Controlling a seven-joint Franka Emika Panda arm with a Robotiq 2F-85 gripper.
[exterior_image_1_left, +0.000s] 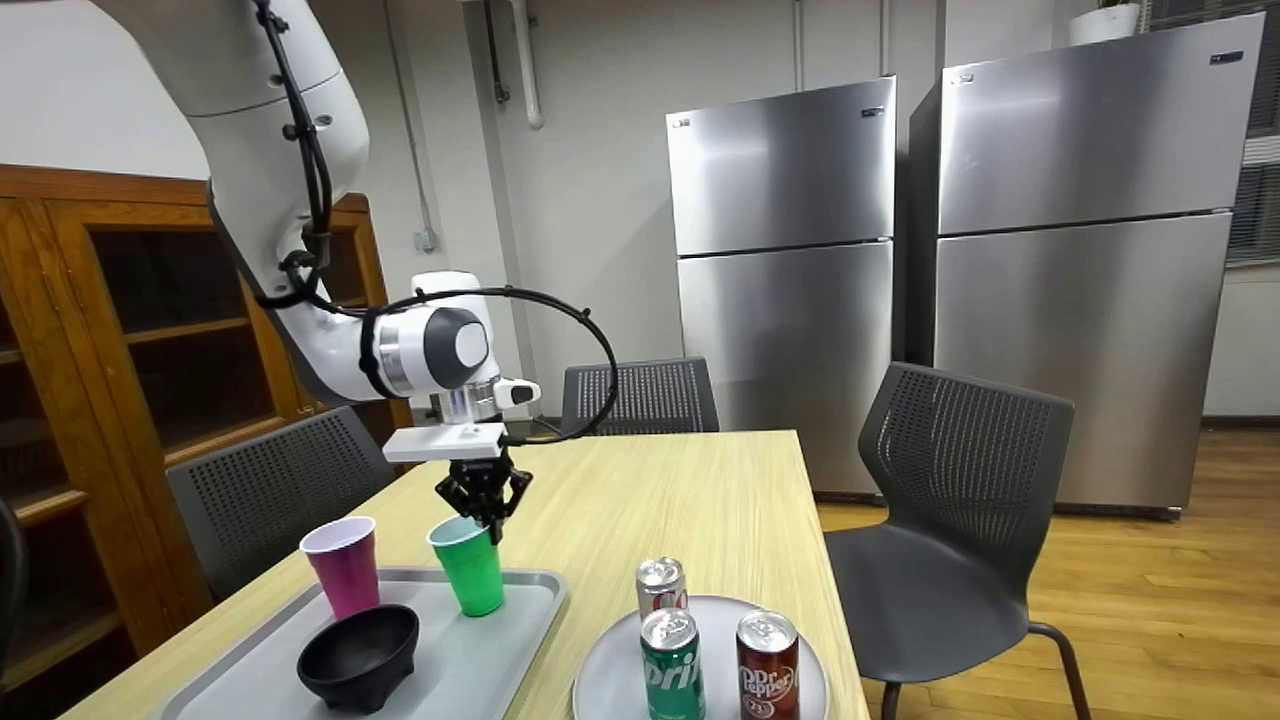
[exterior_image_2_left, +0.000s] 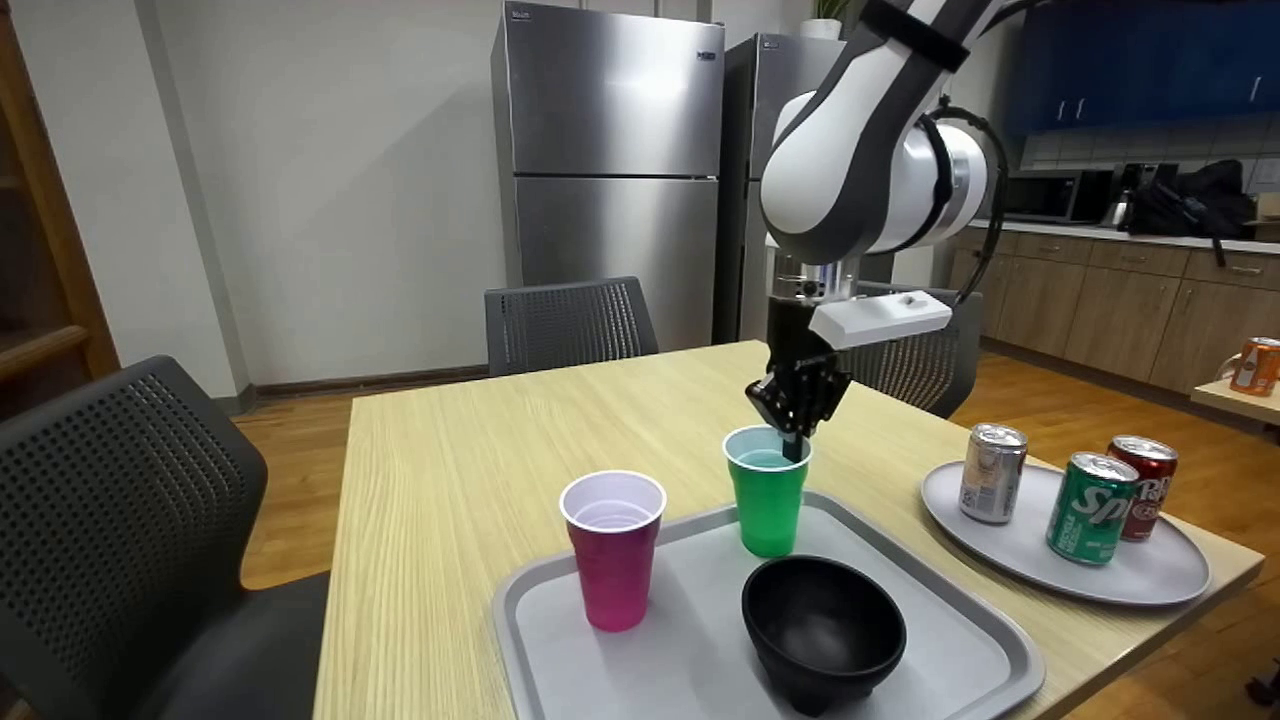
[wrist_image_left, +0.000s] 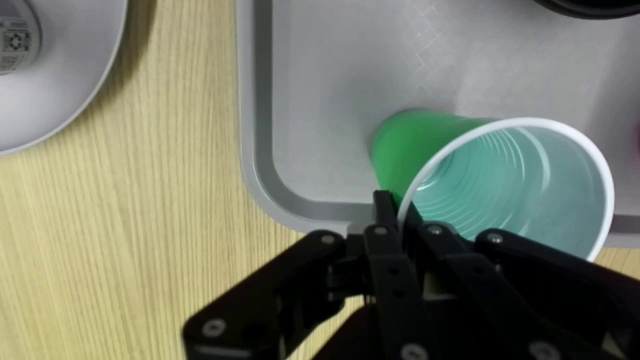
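Step in hand, as I read it: the grasp on a green tapered plastic cup (exterior_image_2_left: 768, 515), white-lined, standing near a corner of a grey rectangular tray (exterior_image_2_left: 700, 620). Black two-fingered tool (wrist_image_left: 398, 211) closed on the cup's wall, one finger outside the rim, one inside. Next move, I'd judge, calls for a firm pinch and slow motion; held on one side only, thin plastic may flex or tip.

Hours below: that cup at centre, as I face it across the tray.

Surface, left to right. Magenta tapered plastic cup (exterior_image_2_left: 615, 575), white-lined, on the tray, 8 o'clock. Round black bowl (exterior_image_2_left: 823, 625), also on the tray, 5 o'clock. Round pale-grey plate (exterior_image_2_left: 1160, 577), 3 o'clock, bearing a silver soda can (exterior_image_2_left: 993, 477), a green soda can (exterior_image_2_left: 1090, 515) and a dark-red soda can (exterior_image_2_left: 1155, 490). Pale wood-grain tabletop (exterior_image_2_left: 450, 520) beneath tray and plate.

Room, left to right. Brown wooden glass-front cabinet (exterior_image_1_left: 180, 280), 10 o'clock. Dark-grey perforated-back chair (exterior_image_2_left: 110, 510), 9. Two stainless-steel refrigerators (exterior_image_2_left: 615, 250), 11 and 12. Black microwave (exterior_image_2_left: 1040, 195), between 1 and 2, dark-blue wall cabinets (exterior_image_2_left: 1150, 65) above.
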